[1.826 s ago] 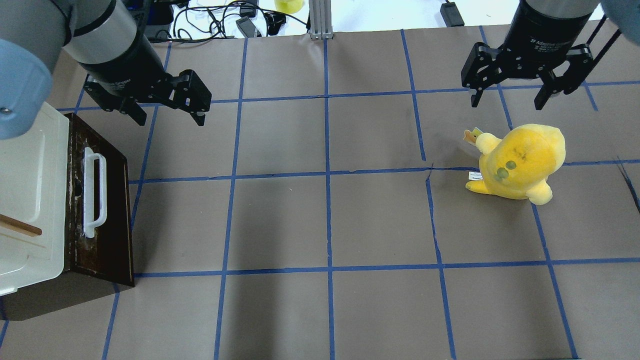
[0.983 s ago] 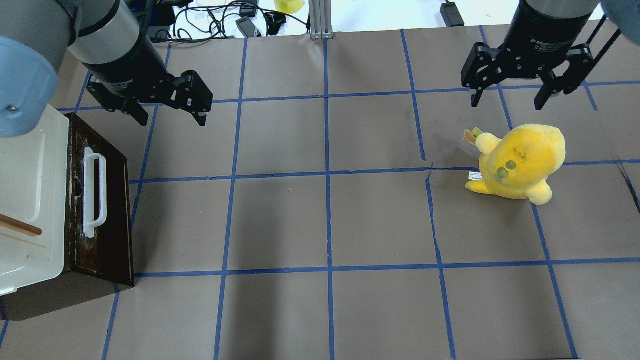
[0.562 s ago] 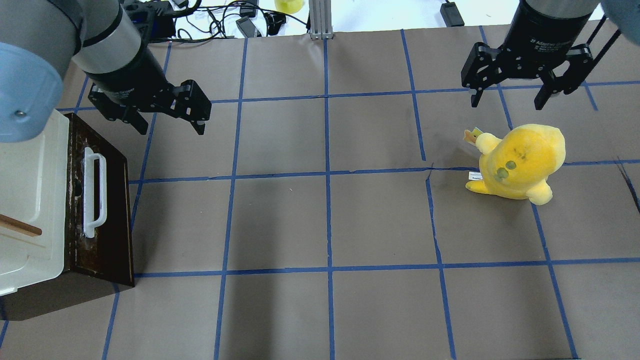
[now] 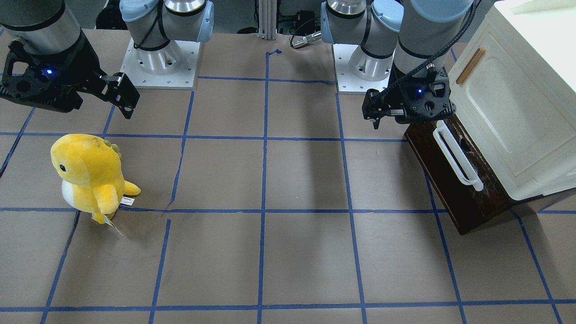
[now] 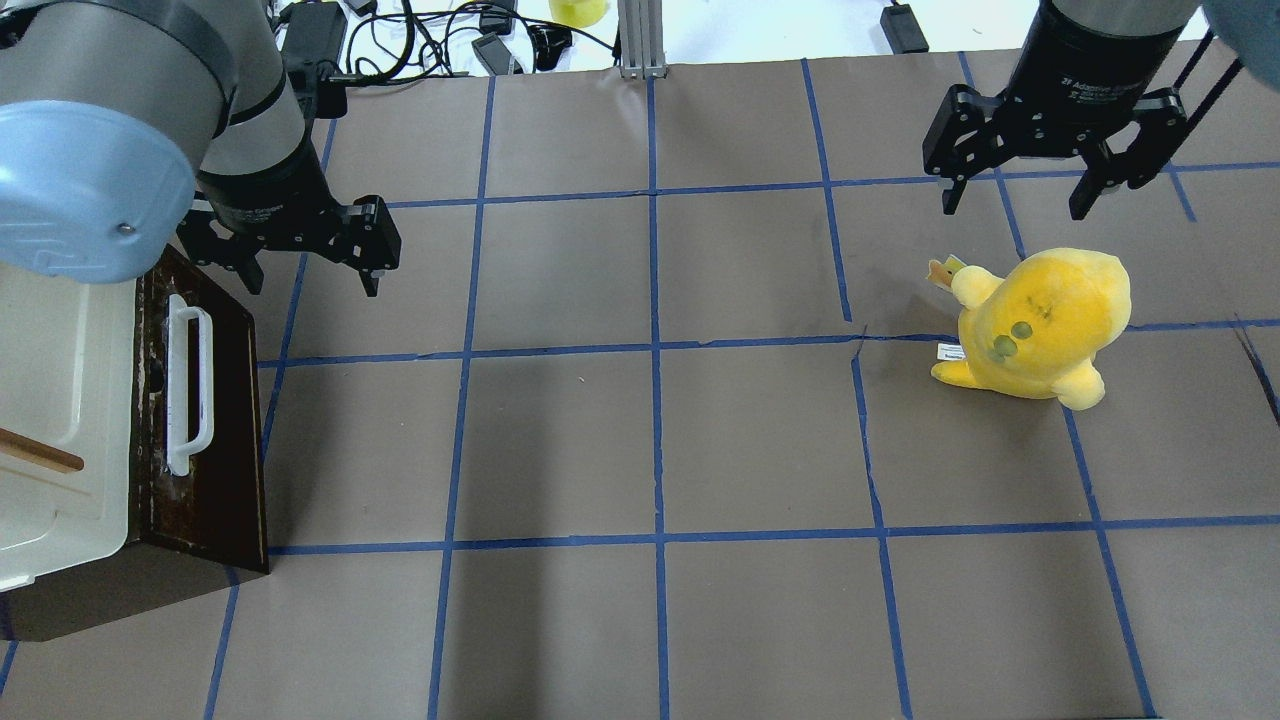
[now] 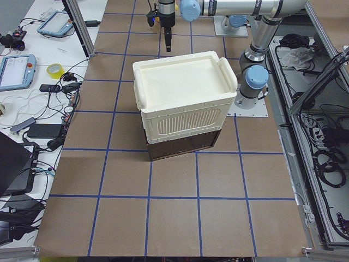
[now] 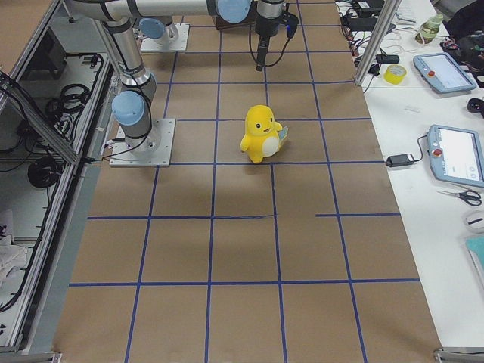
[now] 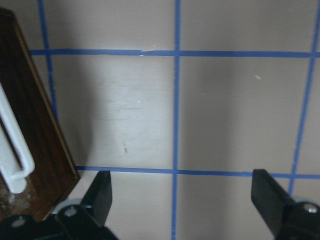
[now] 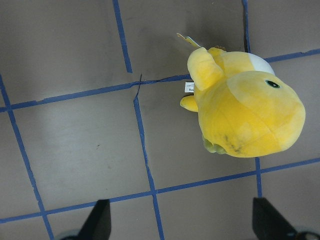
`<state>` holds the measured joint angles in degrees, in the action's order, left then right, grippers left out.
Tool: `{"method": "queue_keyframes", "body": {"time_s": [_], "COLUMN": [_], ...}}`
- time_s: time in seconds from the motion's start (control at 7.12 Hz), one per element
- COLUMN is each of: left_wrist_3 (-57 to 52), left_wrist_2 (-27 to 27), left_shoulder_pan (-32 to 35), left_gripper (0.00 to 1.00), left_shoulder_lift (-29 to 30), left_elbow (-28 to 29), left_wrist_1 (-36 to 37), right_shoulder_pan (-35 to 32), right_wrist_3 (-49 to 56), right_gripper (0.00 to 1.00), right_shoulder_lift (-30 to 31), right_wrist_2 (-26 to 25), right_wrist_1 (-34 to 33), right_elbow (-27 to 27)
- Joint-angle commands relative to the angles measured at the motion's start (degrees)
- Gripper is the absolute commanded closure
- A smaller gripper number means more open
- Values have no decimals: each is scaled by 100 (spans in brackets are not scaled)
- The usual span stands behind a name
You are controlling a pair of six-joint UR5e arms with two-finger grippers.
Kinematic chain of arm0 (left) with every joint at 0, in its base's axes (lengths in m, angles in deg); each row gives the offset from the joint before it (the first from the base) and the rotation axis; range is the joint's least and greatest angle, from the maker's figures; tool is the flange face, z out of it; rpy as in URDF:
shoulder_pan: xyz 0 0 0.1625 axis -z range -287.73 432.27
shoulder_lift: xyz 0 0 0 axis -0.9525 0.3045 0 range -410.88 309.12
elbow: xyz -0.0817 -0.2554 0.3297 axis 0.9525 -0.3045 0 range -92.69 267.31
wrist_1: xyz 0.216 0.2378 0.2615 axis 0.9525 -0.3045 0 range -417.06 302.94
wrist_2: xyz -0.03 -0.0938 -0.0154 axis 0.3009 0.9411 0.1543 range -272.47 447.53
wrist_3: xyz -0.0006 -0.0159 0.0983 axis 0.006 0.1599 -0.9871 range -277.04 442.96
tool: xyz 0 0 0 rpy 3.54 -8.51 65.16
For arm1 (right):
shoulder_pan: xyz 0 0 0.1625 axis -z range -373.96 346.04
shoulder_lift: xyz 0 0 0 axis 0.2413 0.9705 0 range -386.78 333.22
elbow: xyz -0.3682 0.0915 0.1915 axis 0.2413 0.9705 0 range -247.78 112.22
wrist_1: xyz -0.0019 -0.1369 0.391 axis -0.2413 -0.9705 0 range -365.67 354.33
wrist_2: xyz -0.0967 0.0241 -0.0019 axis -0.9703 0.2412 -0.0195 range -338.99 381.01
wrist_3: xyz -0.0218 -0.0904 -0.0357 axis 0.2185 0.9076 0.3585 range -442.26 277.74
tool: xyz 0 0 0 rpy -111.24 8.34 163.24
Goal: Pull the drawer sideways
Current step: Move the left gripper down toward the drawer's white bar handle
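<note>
Only one drawer, one plush (yellow)

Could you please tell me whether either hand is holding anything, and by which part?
Nothing is held. The left hand is open near the drawer, clear of its white handle; the right hand is open, apart from the yellow plush toy.

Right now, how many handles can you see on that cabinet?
2. A long white bar handle on the dark brown drawer front, and a small wooden handle on the cream cabinet door above it. Other sides may hide more.
</note>
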<state>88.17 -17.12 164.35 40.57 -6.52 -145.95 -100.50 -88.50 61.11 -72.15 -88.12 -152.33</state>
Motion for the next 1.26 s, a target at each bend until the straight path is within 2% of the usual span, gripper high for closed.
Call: {"method": "queue_keyframes", "body": {"time_s": [0.0,0.14,0.42,0.56,0.7,1.12], "left_wrist_3": [94,312,856,1399,1674,1196], "left_wrist_2": [-1427,-2087,-2391,-3228,-3480,-3867], "left_shoulder_pan": [11,29,107,308,371,337], "left_gripper": [0,0,0,0,0,0], "left_shoulder_lift": [397,521,1004,1276,1426,1525], "left_elbow": [-265,-598,-724,-724,-742,-769], "left_wrist_1": [-49,3,91,65,4,3], "right_shoulder_pan": [-3,-3,-3,-3,-3,-3], "right_wrist_3": [0,0,0,0,0,0], "right_gripper": [0,0,0,0,0,0], "right_shoulder_lift": [0,0,0,0,0,0], "right_wrist_2": [0,0,0,0,0,0], "right_wrist_1": [0,0,0,0,0,0], "right_elbow": [0,0,0,0,0,0]}}
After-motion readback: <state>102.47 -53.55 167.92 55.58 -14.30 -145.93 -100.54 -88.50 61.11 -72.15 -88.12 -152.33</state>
